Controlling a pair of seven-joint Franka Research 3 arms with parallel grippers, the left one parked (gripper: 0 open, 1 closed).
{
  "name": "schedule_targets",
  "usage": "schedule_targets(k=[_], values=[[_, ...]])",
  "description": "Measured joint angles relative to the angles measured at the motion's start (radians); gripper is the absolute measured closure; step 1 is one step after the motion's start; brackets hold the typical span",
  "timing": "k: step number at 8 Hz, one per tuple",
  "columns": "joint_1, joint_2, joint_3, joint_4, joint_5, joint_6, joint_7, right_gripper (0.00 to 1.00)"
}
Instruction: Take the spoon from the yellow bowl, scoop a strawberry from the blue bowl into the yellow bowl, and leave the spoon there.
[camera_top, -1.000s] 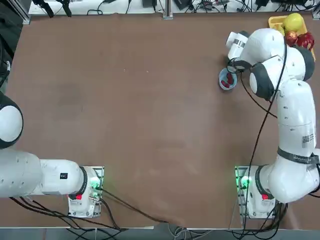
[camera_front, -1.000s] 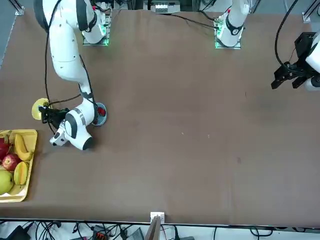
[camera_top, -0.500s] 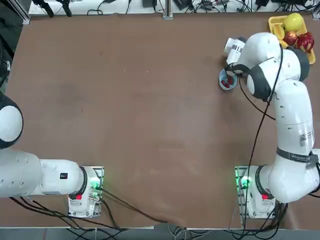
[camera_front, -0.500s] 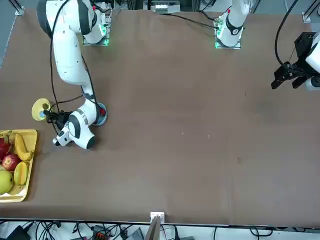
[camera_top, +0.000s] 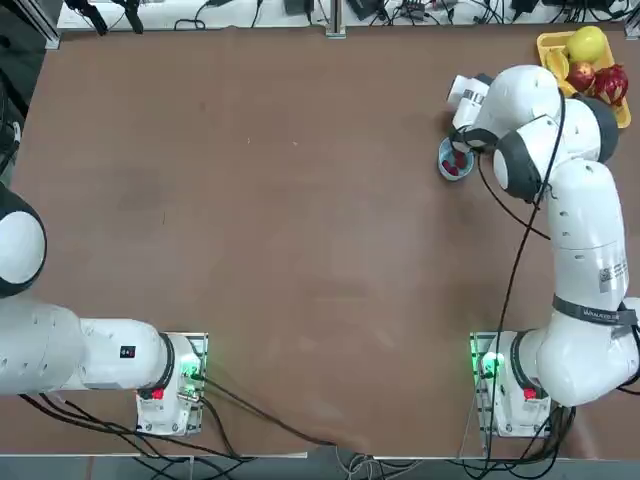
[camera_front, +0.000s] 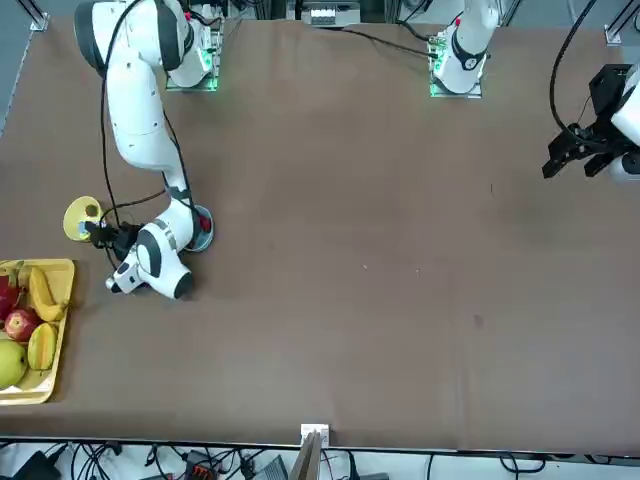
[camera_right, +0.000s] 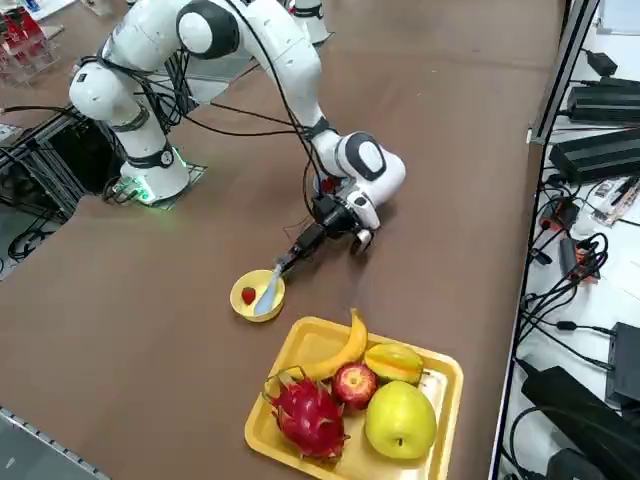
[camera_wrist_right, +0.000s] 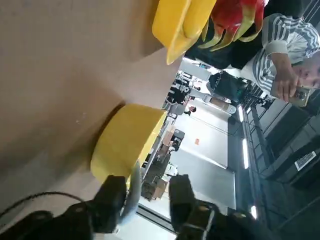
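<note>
The right claw (camera_right: 290, 256) sits low over the brown tabletop (camera_top: 300, 220), just beside the yellow bowl (camera_right: 257, 296), with its fingers (camera_wrist_right: 111, 196) standing partly apart. The spoon (camera_right: 268, 290) lies in the yellow bowl, its scoop end down inside and its handle sloping up over the rim toward the claw. In the wrist view the handle (camera_wrist_right: 131, 192) passes close by one finger with a clear gap to the other, so the claw is not clamped on it; whether that finger touches the handle I cannot tell. A strawberry (camera_right: 248, 295) rests in the yellow bowl beside the spoon. The blue bowl (camera_top: 452, 160), with red fruit in it, stands on the other side of the wrist, partly hidden under the arm. The yellow fruit tray (camera_right: 352, 400) lies near the yellow bowl at the tabletop's right far corner, carrying a banana, an apple, a dragon fruit and other fruit.
</note>
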Motion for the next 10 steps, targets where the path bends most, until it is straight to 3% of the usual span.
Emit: schedule_targets(k=[2, 5, 10], values=[[0.025, 0.000, 0.001, 0.000, 0.011, -0.009, 0.003, 0.02], [0.055, -0.034, 0.001, 0.016, 0.026, -0.017, -0.010, 0.00], [0.062, -0.215, -0.001, 0.073, 0.088, -0.024, -0.147, 0.00]])
